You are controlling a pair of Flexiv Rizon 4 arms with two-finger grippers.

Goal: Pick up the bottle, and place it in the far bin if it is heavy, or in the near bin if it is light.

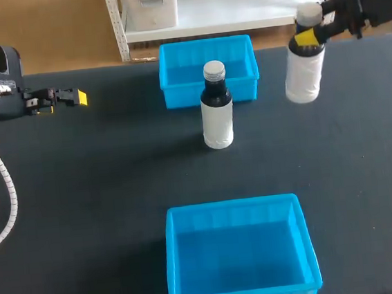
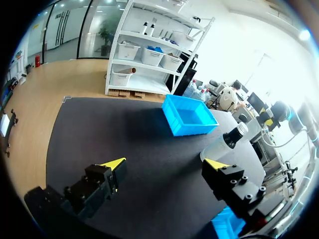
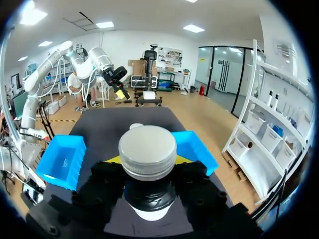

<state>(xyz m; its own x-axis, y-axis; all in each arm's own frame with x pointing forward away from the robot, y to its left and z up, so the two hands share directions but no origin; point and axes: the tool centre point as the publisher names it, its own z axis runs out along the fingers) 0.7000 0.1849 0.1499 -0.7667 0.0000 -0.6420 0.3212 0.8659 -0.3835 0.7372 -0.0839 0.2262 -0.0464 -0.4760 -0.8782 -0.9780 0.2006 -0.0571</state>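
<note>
Two white bottles with black necks and grey caps are in view. One bottle [image 1: 217, 110] [image 2: 223, 144] stands upright mid-table, just in front of the far blue bin [image 1: 209, 90] [image 2: 189, 117] [image 3: 195, 149]. My right gripper [image 1: 308, 37] [image 3: 148, 164] is shut on the neck of the other bottle [image 1: 305, 70] [image 3: 147, 152], which hangs above the table to the right of the far bin. The near blue bin [image 1: 236, 216] [image 3: 62, 159] sits at the table's front. My left gripper [image 1: 73, 97] [image 2: 164, 164] is open and holds nothing, at the far left.
The dark table [image 1: 104, 197] stretches between the two bins. My left arm's white cable [image 1: 5, 179] hangs along the left edge. My left arm [image 3: 94, 59] shows across the table from the held bottle.
</note>
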